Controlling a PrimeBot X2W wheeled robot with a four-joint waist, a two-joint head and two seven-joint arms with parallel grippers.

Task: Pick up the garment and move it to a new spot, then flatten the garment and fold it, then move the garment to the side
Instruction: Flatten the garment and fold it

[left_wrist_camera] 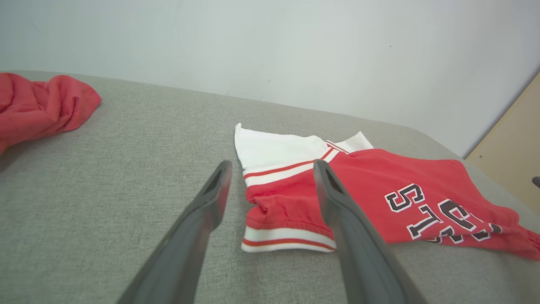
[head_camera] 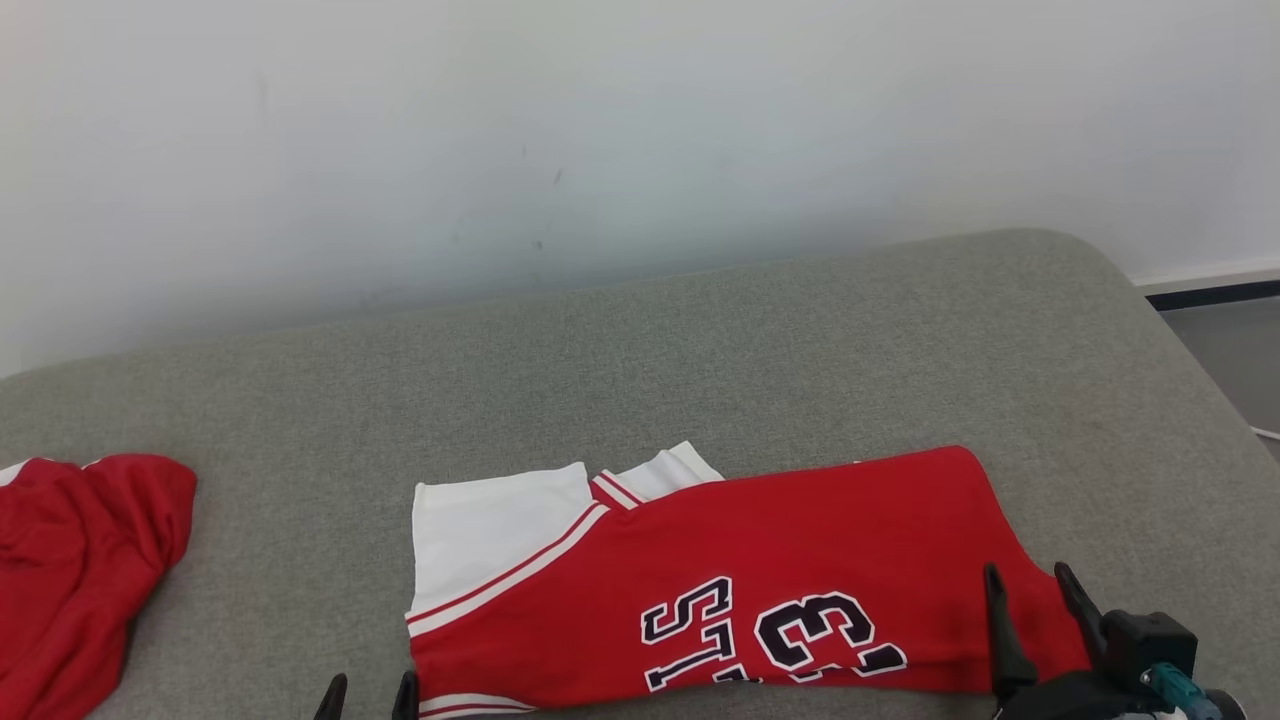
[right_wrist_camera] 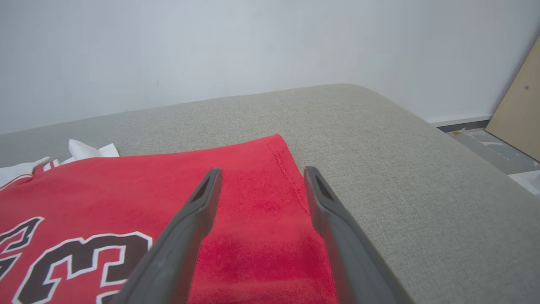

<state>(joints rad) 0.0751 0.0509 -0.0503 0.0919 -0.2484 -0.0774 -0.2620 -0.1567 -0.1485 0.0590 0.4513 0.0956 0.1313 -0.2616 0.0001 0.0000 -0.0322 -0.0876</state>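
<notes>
The red garment (head_camera: 800, 540) is lying folded along the near edge of the grey surface (head_camera: 700, 350), reaching from about the middle towards the right edge, with dark white-outlined lettering facing up and its white sleeve (head_camera: 490, 530) pointing towards the left edge. The right claw (head_camera: 1028, 575) is standing released over the garment's right end, its two dark fingers (right_wrist_camera: 190, 219) spread apart above the red cloth with nothing gripped between them; whether they are touching the fabric cannot be told. The left claw (head_camera: 368, 695) is also standing released at the near edge, just beside the garment's striped left hem, its fingers (left_wrist_camera: 202, 211) spread wide and grasping nothing. A second crumpled red cloth (head_camera: 70, 540) is resting at the left edge, well apart from the garment. A pale wall (head_camera: 600, 150) is rising behind the far edge.
</notes>
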